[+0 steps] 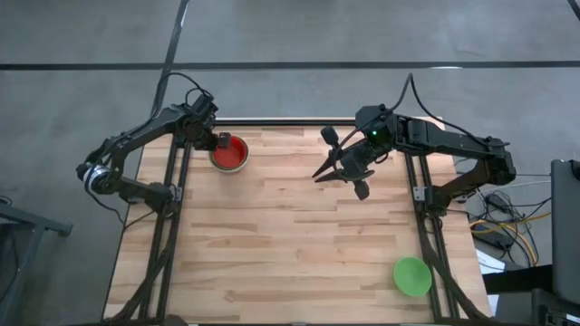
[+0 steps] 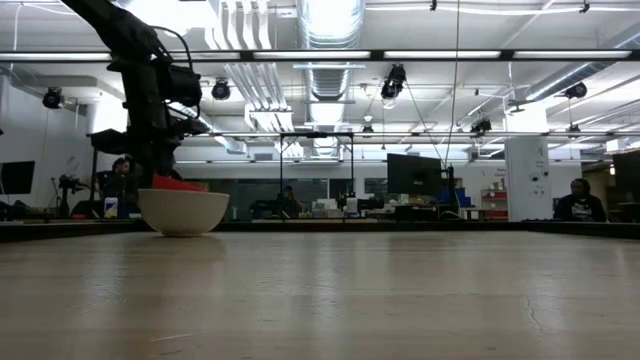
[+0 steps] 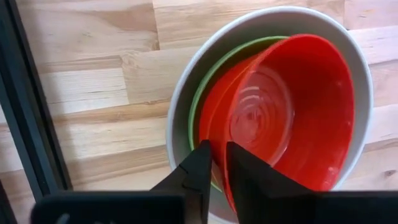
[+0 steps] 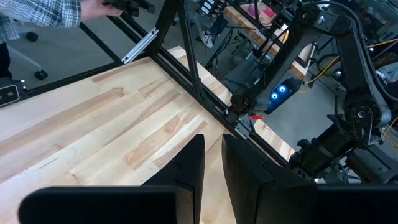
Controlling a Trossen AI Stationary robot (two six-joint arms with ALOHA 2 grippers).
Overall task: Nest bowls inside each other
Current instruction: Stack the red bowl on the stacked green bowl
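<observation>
At the table's far left stands a whitish-grey bowl [image 3: 267, 18] [image 2: 183, 212] with a green bowl [image 3: 204, 93] nested in it. A red bowl [image 3: 292, 106] [image 1: 230, 152] sits tilted inside the green one. My left gripper [image 3: 217, 146] [image 1: 222, 142] comes down on the stack's left side, shut on the red bowl's rim. Another green bowl [image 1: 412, 276] rests alone on the wood at the near right. My right gripper [image 1: 319, 175] [image 4: 213, 140] hangs high over the table's far middle, fingers a narrow gap apart with nothing between them. My left gripper has the red bowl's rim [image 3: 216, 138] between its two fingers, one finger [image 3: 200, 165] outside the wall and one [image 3: 245, 174] inside the bowl. The fingers come steeply from above. The red bowl leans tilted, its raised side at the gripper, its lower part in the green bowl.
Dark frame rails [image 3: 25, 124] run along the table's left and right edges [image 1: 426, 226]. Bare wood lies across the table's middle and near left [image 1: 272, 254]. People and equipment show in the room behind, and a person's sleeve [image 4: 37, 15] beyond the table.
</observation>
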